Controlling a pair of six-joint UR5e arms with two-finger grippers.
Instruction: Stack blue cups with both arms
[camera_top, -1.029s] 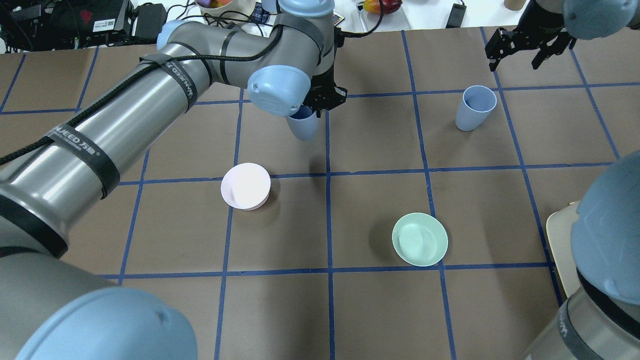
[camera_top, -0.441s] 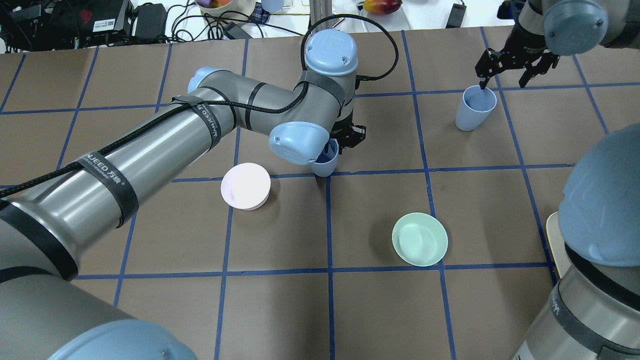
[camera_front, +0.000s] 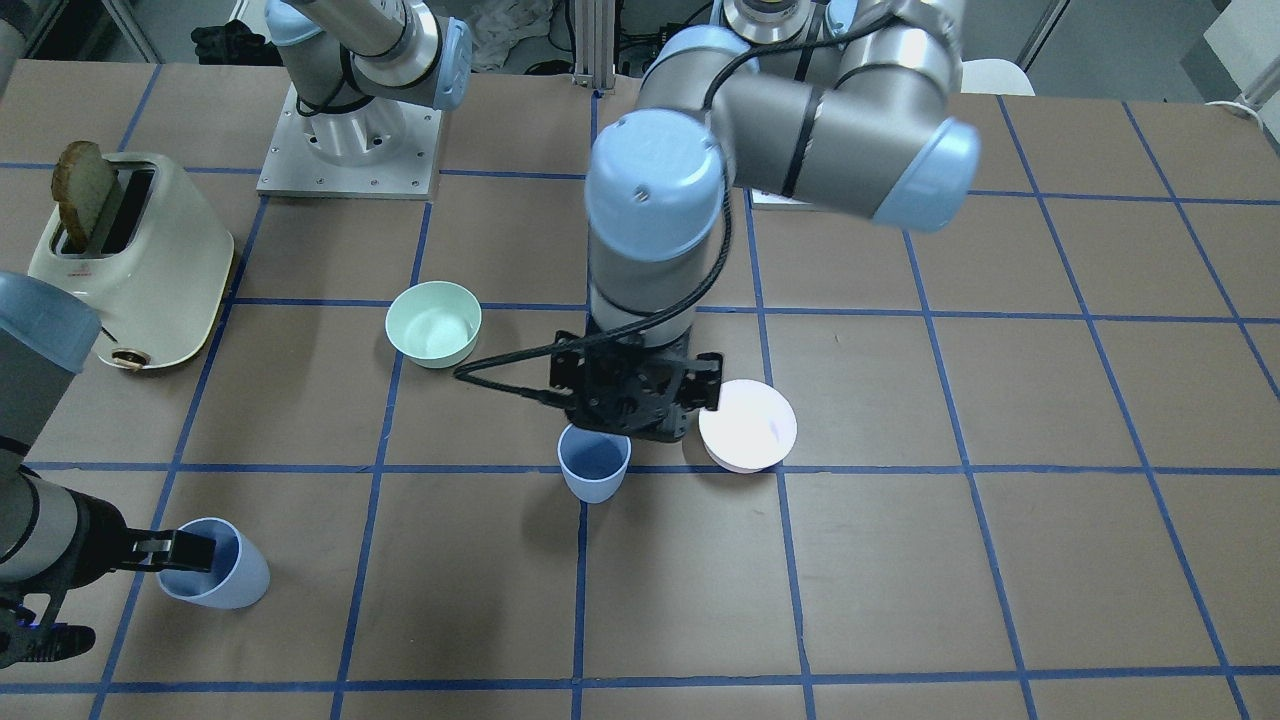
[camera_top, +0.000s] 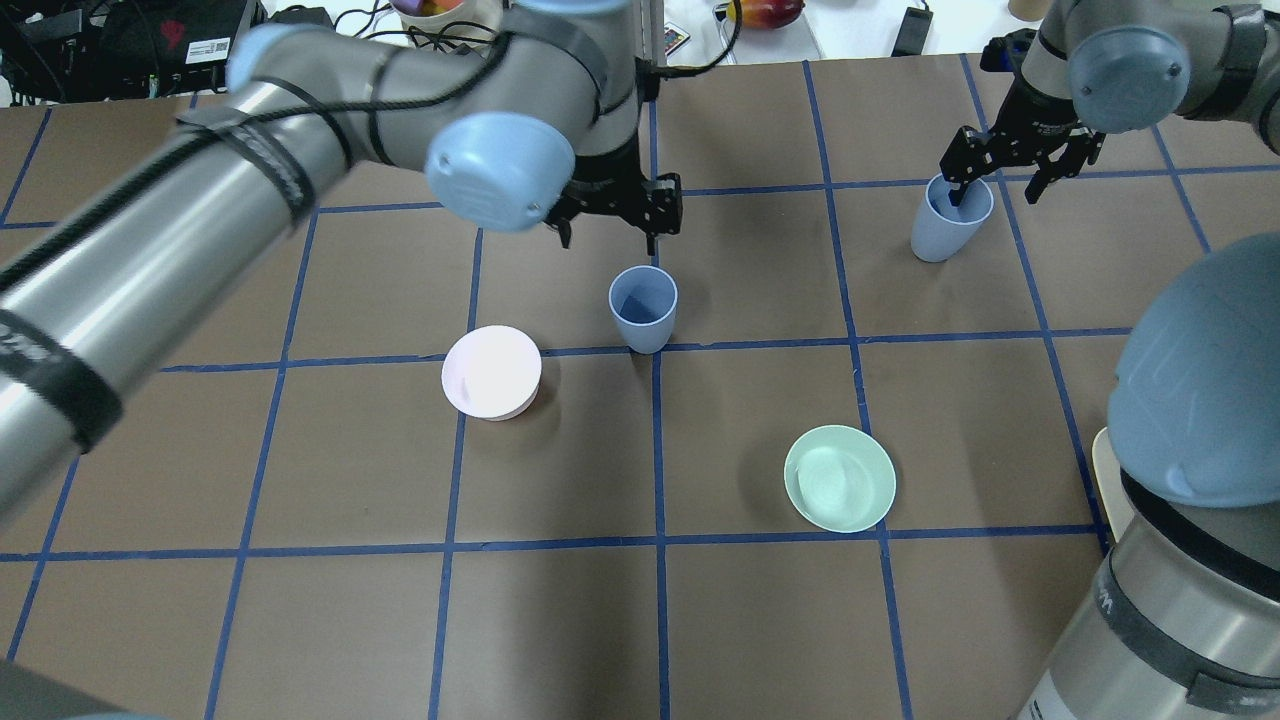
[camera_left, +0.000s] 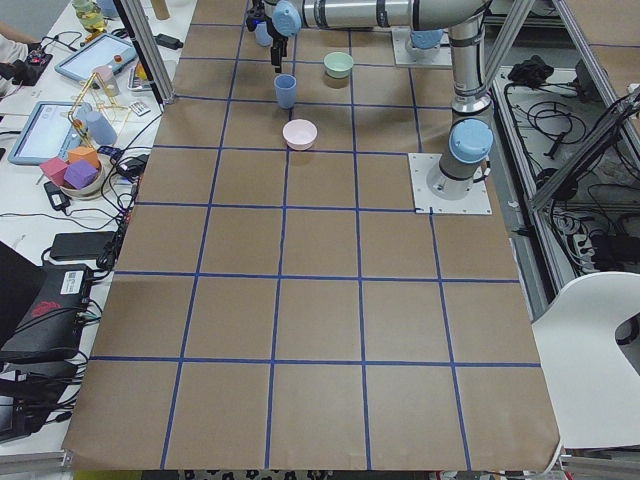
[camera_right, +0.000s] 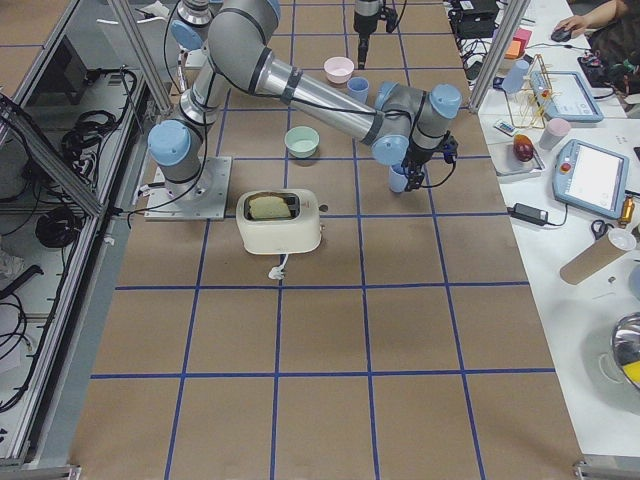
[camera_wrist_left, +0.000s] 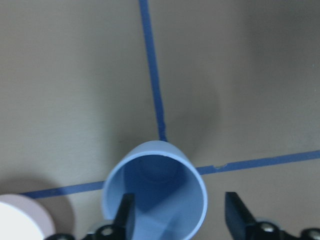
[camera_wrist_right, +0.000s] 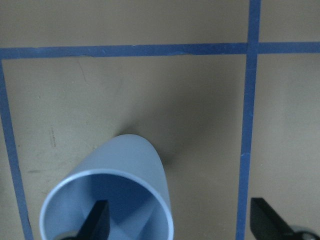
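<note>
- From over the robot's shoulders, the left pincer (camera_top: 608, 240) hangs with its 2 fingers spread wide and nothing between them, just beyond the centre cup (camera_top: 643, 308).
- That cup stands upright, mouth up, on the brown desk (camera_top: 760, 620) beside a crossing of blue tape lines. The pink bowl (camera_top: 491, 372) is near it and the green bowl (camera_top: 840, 478) farther off.
- The left wrist camera adds what the high view cannot. 1 finger (camera_wrist_left: 126, 215) lies across the cup's mouth and the other stands clear outside the rim. The first does not dip inside.
- The right pincer (camera_top: 995, 195) is open as well, straddling the rim of the right cup (camera_top: 945, 228), which sits on the desk at the robot's far right.
- The right wrist camera makes it plain: 1 finger (camera_wrist_right: 97, 222) is down in the mouth, and the other is well out to the side, apart from the wall.
- The right cup looks upright from above but leaning from across the desk, so I cannot tell which.
- The camera facing the robot also shows a cream toaster (camera_front: 150, 270) with a slice of bread (camera_front: 82, 190) standing in it, near the right arm's base.
</note>
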